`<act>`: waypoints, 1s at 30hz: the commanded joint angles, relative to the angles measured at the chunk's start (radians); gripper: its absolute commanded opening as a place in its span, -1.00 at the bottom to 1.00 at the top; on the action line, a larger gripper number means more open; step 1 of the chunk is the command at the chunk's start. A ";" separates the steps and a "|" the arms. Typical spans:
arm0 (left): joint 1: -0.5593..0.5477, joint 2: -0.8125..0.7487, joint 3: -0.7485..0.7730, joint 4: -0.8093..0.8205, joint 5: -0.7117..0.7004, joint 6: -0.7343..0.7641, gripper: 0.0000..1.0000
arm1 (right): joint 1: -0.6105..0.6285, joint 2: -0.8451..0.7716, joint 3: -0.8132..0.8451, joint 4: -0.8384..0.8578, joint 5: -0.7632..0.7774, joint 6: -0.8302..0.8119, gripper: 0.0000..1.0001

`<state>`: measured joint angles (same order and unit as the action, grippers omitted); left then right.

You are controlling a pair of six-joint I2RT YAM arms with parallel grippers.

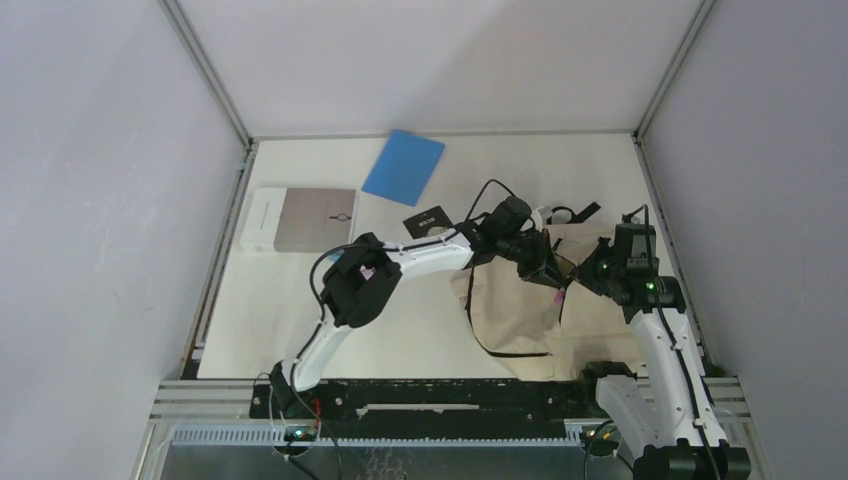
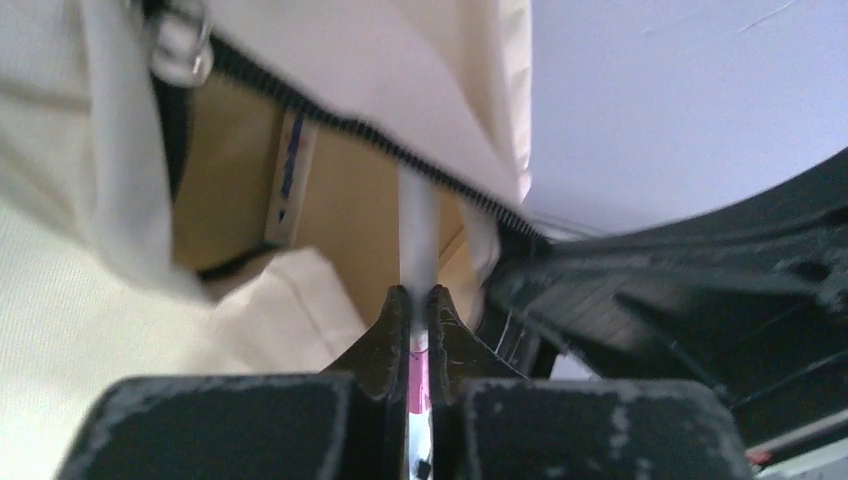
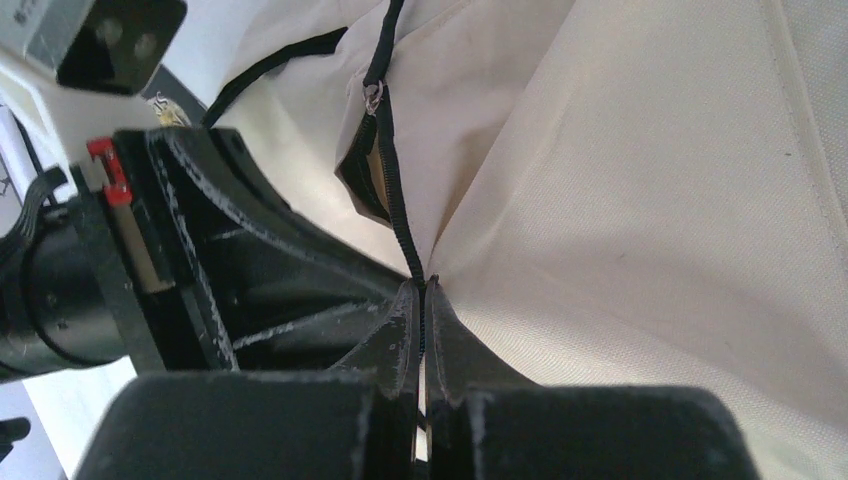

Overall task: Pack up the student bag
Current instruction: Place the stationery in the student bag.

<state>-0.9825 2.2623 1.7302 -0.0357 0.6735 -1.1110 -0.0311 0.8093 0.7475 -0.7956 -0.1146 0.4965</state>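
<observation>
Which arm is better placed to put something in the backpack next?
Left. The left gripper holds a thin grey, pink-ended stick pointed into the unzipped opening of the cream fabric backpack; the right gripper just pinches the black zipper edge.

Nothing legible: marks on the grey box [image 1: 315, 220] and the black card [image 1: 428, 220] are too small to read.

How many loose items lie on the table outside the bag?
3: blue notebook at the back, grey-white book far left, small black card beside the bag. More may be hidden.

Blue folder [image 1: 403, 166], grey-white box [image 1: 300, 220], black card [image 1: 428, 220]
</observation>
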 commanded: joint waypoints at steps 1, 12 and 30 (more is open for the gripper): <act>-0.007 0.061 0.141 0.071 0.004 -0.043 -0.73 | 0.008 -0.019 0.058 0.064 -0.020 0.014 -1.00; -0.008 0.038 0.125 -0.001 -0.018 0.045 0.27 | 0.011 -0.016 0.058 0.064 -0.012 0.013 -1.00; -0.006 -0.475 -0.247 -0.459 -0.451 0.715 0.01 | 0.016 -0.007 0.058 0.073 -0.003 0.020 -1.00</act>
<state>-0.9928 1.9556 1.5517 -0.3191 0.4515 -0.6762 -0.0235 0.8062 0.7605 -0.7895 -0.1059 0.5026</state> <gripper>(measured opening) 0.498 0.008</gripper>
